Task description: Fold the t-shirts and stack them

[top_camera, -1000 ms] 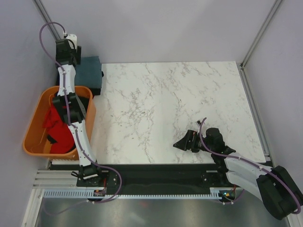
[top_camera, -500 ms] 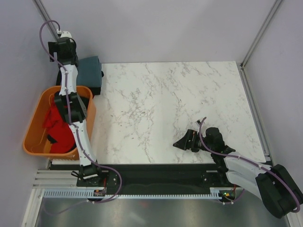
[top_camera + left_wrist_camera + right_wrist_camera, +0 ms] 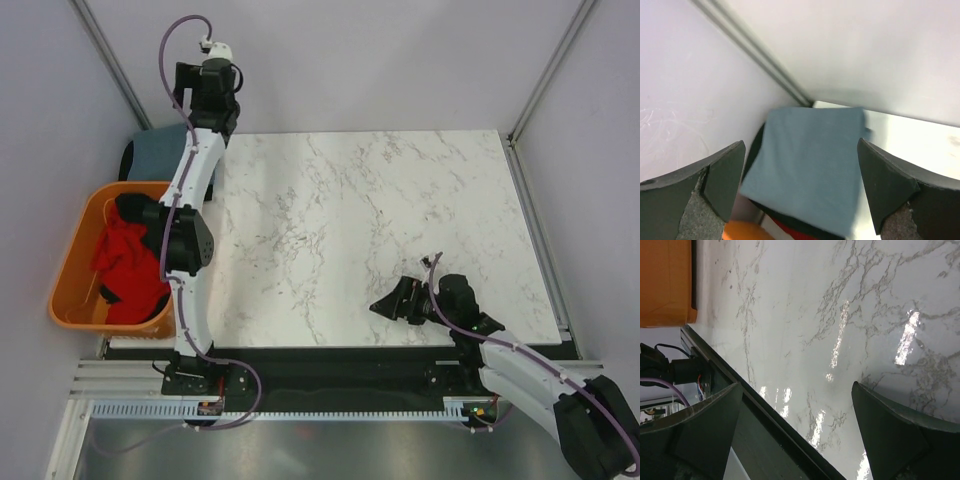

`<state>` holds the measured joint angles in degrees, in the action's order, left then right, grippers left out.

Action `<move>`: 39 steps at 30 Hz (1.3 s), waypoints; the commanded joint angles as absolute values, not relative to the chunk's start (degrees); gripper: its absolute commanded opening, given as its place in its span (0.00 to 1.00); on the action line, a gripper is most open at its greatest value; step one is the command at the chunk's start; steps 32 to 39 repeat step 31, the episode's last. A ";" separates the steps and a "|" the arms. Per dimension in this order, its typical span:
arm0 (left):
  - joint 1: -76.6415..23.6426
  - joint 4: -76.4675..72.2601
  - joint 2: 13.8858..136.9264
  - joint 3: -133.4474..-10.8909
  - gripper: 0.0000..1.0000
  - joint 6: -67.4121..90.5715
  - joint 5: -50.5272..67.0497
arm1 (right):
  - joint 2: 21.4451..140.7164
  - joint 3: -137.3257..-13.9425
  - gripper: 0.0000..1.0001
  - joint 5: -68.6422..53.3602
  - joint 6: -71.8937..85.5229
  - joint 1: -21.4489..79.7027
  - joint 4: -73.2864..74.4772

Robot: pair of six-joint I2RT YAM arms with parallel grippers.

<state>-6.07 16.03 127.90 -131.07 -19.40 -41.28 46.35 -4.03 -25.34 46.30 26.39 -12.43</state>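
Marble-pattern counter (image 3: 380, 220), pale walls (image 3: 400, 60). Orange basket (image 3: 70, 290) off left edge. Folded blue-grey t-shirt (image 3: 807, 170) at far-left corner. Left hand (image 3: 802, 190) wide, empty above it; right hand (image 3: 797, 432) wide, empty.

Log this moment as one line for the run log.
left gripper: open, above folded blue-grey t-shirt | right gripper: open, empty, low over table | red t-shirt, black t-shirt: unfolded in orange basket
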 commanded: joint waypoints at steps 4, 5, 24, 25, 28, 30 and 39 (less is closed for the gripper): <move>-23.79 14.15 113.48 -118.05 1.00 -9.86 -47.37 | 39.82 -3.16 0.98 -22.59 46.58 26.19 -7.40; -28.52 14.67 112.51 -116.99 1.00 -7.67 -47.29 | 39.47 -3.34 0.98 -22.41 46.41 26.28 -6.77; -46.23 23.63 41.55 -52.22 1.00 23.64 -30.81 | 30.40 -3.96 0.98 -18.89 47.20 26.46 3.44; -46.23 24.34 38.79 -50.73 1.00 23.29 -31.89 | 31.19 -3.69 0.98 -19.16 47.37 26.37 1.69; -46.23 24.87 30.25 -44.58 1.00 20.57 -34.10 | 34.62 -3.78 0.98 -21.00 47.11 26.37 -1.56; -46.23 26.19 27.35 -40.53 1.00 20.56 -36.81 | 36.12 -4.13 0.98 -20.83 46.93 26.46 -1.76; -46.23 26.97 25.07 -39.73 1.00 21.26 -37.96 | 36.82 -4.22 0.98 -20.48 47.02 26.46 -1.41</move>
